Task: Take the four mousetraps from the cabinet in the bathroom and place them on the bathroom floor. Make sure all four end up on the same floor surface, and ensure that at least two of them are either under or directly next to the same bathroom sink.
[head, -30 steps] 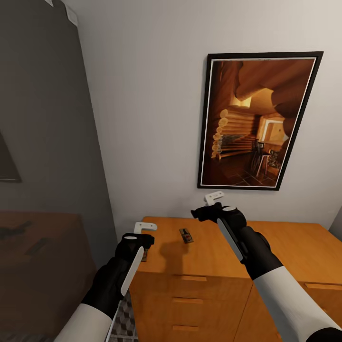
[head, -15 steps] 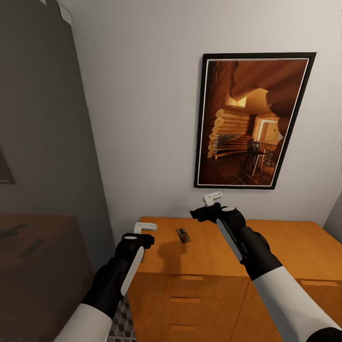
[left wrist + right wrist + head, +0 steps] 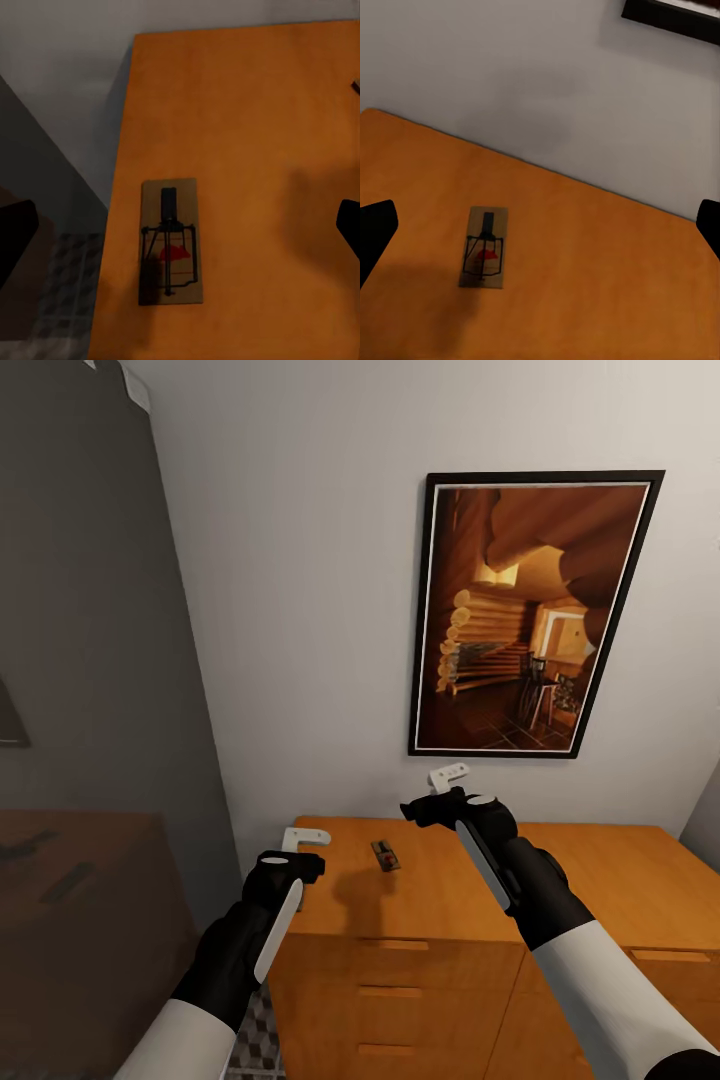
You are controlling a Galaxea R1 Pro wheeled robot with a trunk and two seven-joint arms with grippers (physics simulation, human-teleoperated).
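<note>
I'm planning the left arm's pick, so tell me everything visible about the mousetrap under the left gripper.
The mousetrap is a flat tan wooden rectangle carrying a black wire frame, a dark bar at one end and a small red patch in the middle. It lies flat on the cabinet top, near its edge beside the wall, long side parallel to that edge. Nothing touches it; the left gripper hangs open above it, dark fingertips showing at the wrist view's two sides.
</note>
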